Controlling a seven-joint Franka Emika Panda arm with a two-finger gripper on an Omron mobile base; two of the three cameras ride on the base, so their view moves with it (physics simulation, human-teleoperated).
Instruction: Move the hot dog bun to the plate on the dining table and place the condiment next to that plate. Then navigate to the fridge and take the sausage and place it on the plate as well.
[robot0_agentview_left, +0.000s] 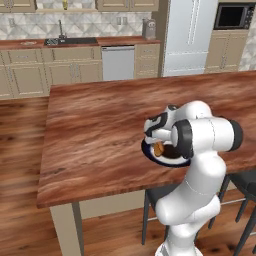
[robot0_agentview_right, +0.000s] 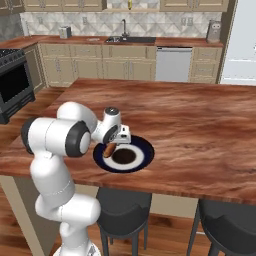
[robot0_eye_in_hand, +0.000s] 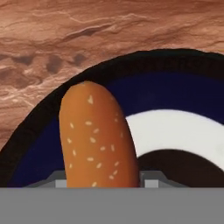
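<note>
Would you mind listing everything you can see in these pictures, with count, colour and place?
hot dog bun: one, golden brown with pale seeds, held in the jaws over the plate's left side.
plate: one, dark blue rim, white ring, dark centre, on the dining table near its front edge.
dining table: one, reddish-brown wood, middle of the kitchen.
stools: two, dark grey, tucked under the table's near side.
fridge: one, white, back wall.
dishwasher: one, white, under the back counter.
sink: one, dark, in the back counter.
microwave: one, black, right of the fridge.
stove: one, black, left wall.
gripper: one, white and dark, over the plate, shut on the bun.
</note>
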